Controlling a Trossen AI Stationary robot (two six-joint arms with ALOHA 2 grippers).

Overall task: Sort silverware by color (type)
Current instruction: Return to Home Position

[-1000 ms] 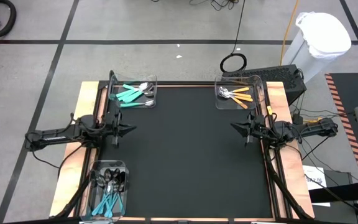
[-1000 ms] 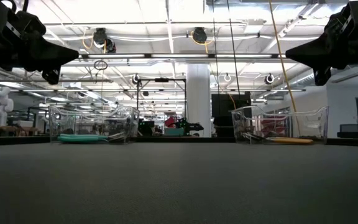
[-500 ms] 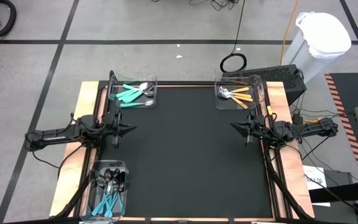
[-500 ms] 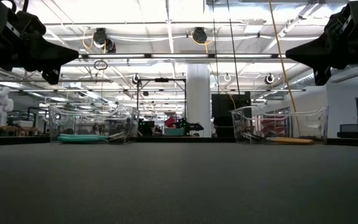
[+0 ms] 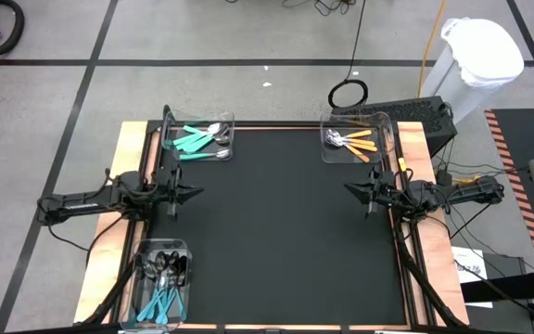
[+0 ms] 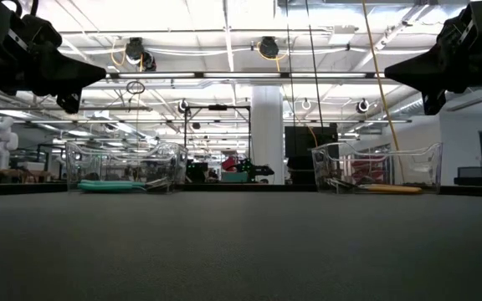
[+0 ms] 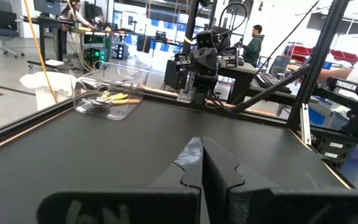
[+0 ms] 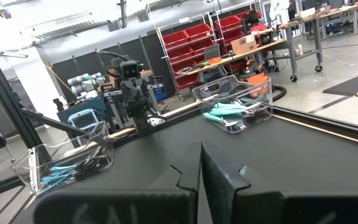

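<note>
From above, the left hand (image 5: 191, 193) sits at the bench's (image 5: 276, 232) left edge and the right hand (image 5: 350, 188) at its right edge. Teal silverware (image 5: 193, 139) lies in the far-left bin (image 5: 231, 126), orange silverware (image 5: 360, 141) in the far-right bin (image 5: 387, 130), and teal spoons (image 5: 160, 299) in the near-left bin (image 5: 186, 249). At bench height, both hands hang high. Each wrist view shows its fingers (image 7: 191, 160) (image 8: 219, 173) clenched together.

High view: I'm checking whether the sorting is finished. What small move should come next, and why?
Probably none beyond parking the arms. The silverware all seems to lie inside the three clear bins, and nothing shows loose on the black mat. The left pincer and right pincer hang shut and empty at the table's sides.
</note>
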